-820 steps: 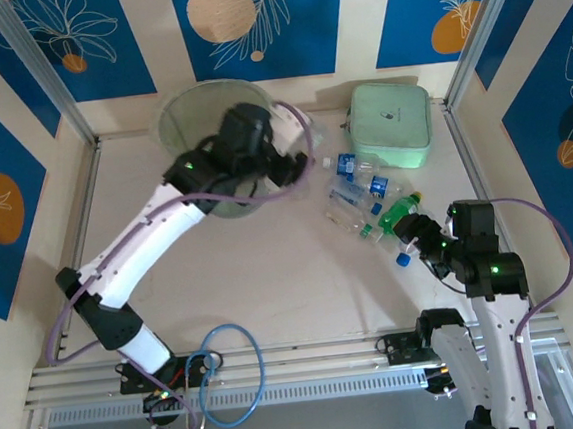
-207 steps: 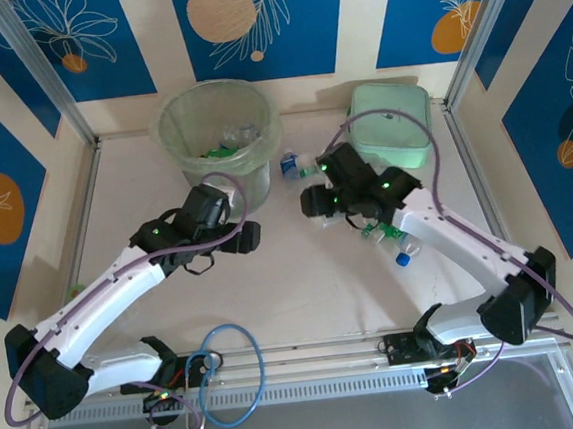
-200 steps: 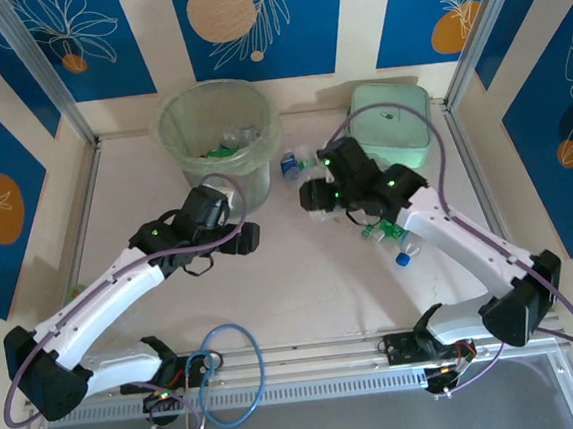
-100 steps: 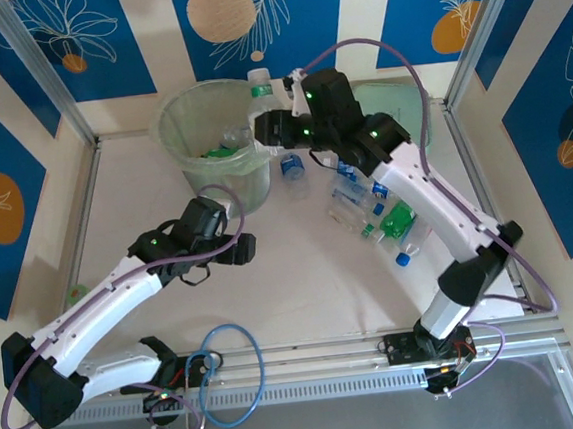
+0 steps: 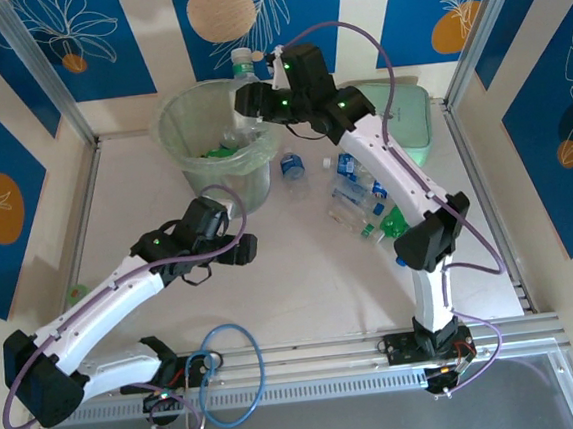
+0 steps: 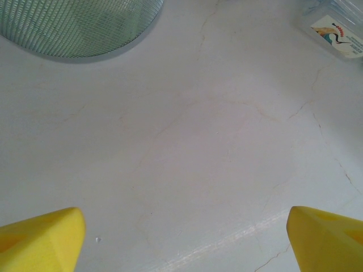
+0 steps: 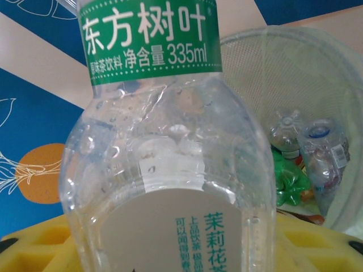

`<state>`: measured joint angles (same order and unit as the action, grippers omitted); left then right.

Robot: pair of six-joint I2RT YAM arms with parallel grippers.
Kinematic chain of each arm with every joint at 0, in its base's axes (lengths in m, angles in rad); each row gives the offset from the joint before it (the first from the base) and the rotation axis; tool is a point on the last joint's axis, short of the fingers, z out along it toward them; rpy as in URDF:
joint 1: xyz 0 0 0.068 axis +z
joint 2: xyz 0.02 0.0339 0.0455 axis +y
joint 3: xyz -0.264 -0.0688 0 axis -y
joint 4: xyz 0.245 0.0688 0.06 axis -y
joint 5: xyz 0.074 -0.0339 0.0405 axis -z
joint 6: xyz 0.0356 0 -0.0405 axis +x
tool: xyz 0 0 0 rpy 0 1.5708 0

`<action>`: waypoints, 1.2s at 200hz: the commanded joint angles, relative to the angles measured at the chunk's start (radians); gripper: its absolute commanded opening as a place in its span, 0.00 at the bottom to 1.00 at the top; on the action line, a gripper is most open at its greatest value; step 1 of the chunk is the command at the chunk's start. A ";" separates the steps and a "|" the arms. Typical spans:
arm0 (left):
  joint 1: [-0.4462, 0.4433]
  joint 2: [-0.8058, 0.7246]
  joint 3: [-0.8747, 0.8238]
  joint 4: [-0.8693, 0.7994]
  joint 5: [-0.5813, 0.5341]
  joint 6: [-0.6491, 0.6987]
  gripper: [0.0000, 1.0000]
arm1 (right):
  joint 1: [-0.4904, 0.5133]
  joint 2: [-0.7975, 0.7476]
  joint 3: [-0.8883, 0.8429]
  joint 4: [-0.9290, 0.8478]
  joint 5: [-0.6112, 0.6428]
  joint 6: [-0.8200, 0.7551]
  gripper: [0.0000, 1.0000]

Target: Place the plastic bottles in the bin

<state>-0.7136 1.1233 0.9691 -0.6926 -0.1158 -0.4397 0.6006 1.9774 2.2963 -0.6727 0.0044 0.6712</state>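
Note:
My right gripper [image 5: 246, 89] is opening around a clear bottle with a green label [image 5: 242, 64], held above the far right rim of the pale green bin [image 5: 181, 133]. The right wrist view has that bottle [image 7: 170, 141] close up between the yellow fingers [image 7: 34, 249], with the bin [image 7: 323, 73] behind it holding clear and green bottles [image 7: 295, 164]. Several more bottles [image 5: 363, 193] lie on the table right of the bin, one [image 5: 291, 166] close to it. My left gripper [image 5: 241, 247] hangs open in front of the bin, its fingertips [image 6: 39, 238] wide apart over bare table.
A mint green square case [image 5: 417, 121] sits at the back right, partly behind the right arm. The left wrist view catches the bin's base [image 6: 74, 22] at top left and a labelled bottle [image 6: 337, 28] at top right. A blue cable loop [image 5: 230, 370] lies near the front rail.
The right arm has lifted the green-labelled bottle from the pile up to the bin's far rim and a little further left. The left arm has pulled back slightly and stays open.

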 commanded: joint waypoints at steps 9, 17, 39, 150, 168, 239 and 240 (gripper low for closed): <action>0.006 -0.001 -0.003 0.005 0.020 0.025 0.92 | -0.005 0.057 0.097 -0.033 -0.048 0.021 0.73; 0.006 0.000 -0.002 0.004 0.021 0.031 0.92 | -0.006 0.068 0.116 -0.037 -0.050 0.021 0.77; 0.006 -0.002 0.002 0.002 0.017 0.036 0.92 | -0.010 0.095 0.169 -0.060 -0.059 0.018 0.82; -0.093 0.029 0.102 0.033 -0.006 0.090 0.93 | -0.045 -0.281 -0.359 0.042 0.092 -0.004 0.82; -0.133 0.055 0.125 0.053 -0.015 0.104 0.93 | -0.068 -0.412 -0.532 0.061 0.121 0.006 0.82; -0.263 0.234 0.226 0.180 -0.026 0.179 0.97 | -0.223 -0.850 -1.012 -0.247 0.365 0.167 0.83; -0.265 0.237 0.227 0.183 -0.026 0.181 0.97 | -0.229 -0.854 -1.018 -0.253 0.365 0.170 0.83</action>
<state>-0.9409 1.3067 1.1366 -0.5774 -0.1322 -0.3111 0.4603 1.2194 1.3884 -0.7418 0.2516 0.7292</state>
